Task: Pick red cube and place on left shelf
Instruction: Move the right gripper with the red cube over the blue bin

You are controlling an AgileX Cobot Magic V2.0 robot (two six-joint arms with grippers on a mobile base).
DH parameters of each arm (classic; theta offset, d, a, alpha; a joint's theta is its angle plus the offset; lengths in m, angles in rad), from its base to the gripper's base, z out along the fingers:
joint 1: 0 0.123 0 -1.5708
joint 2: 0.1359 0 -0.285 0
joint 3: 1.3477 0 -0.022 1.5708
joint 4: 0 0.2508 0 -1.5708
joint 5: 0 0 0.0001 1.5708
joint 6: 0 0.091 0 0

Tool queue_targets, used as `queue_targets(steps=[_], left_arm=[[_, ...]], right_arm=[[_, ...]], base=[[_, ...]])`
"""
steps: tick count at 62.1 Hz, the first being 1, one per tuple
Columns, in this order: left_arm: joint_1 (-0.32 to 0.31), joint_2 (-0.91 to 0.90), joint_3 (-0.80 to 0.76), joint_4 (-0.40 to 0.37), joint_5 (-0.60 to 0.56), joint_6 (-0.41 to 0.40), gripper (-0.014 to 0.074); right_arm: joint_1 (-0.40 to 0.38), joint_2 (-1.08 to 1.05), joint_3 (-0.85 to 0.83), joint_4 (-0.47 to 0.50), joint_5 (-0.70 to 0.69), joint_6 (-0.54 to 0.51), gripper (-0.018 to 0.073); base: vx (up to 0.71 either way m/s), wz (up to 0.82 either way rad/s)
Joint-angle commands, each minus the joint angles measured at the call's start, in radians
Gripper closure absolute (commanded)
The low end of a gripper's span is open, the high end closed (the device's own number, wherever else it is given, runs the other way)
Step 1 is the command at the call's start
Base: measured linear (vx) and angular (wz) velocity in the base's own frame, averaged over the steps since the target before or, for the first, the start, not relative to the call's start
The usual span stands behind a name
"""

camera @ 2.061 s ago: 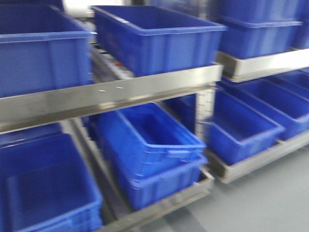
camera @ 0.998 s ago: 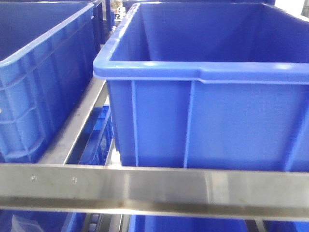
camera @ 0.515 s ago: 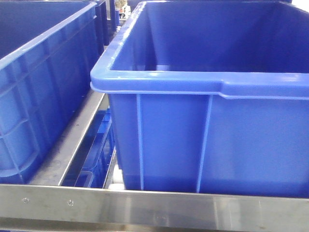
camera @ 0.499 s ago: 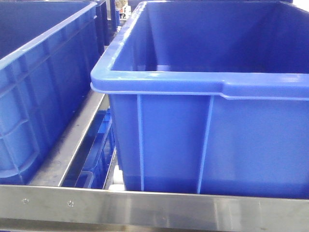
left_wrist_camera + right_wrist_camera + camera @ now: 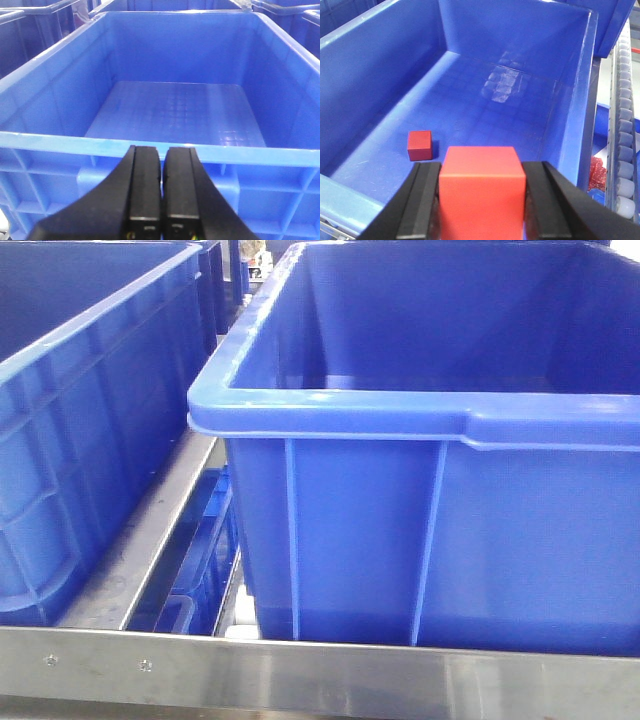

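In the right wrist view my right gripper point(image 5: 482, 195) is shut on a red cube point(image 5: 482, 192) and holds it above the near rim of a blue crate point(image 5: 385, 70). A second, darker red cube point(image 5: 419, 145) lies on that crate's floor at the left. In the left wrist view my left gripper point(image 5: 162, 175) is shut and empty, just before the near rim of another blue crate point(image 5: 280, 155). The left shelf's steel front rail point(image 5: 330, 680) with small screws runs along the bottom of the front view. Neither gripper shows in the front view.
Two large blue crates point(image 5: 420, 540) point(image 5: 80, 440) stand on the steel rack, with a side rail point(image 5: 150, 540) between them. A roller track point(image 5: 624, 140) runs to the right of the crate in the right wrist view. More blue crates stand behind in the left wrist view.
The front view has closed in from a wide look at the racks to the top shelf. In the last half second the crate and front rail have sunk slightly in the frame.
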Motion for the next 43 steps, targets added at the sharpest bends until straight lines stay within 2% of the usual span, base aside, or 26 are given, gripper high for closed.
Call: queue_targets(steps=[1,19,43], left_arm=[[-0.003,-0.013,0.024,-0.007,-0.080,-0.006,0.0506],[-0.003,-0.013,0.024,-0.007,-0.080,-0.006,0.0506],[-0.003,-0.013,0.024,-0.007,-0.080,-0.006,0.0506]], right_arm=[[-0.005,0.009,-0.029,-0.030,-0.082,-0.006,0.0428],[-0.005,0.040,-0.068,-0.015,-0.057,-0.005,0.0428],[-0.005,0.503,-0.460,0.007,0.116,-0.005,0.0428]], base=[[-0.01,-0.06],[0.00,0.02],[0.01,0.04]])
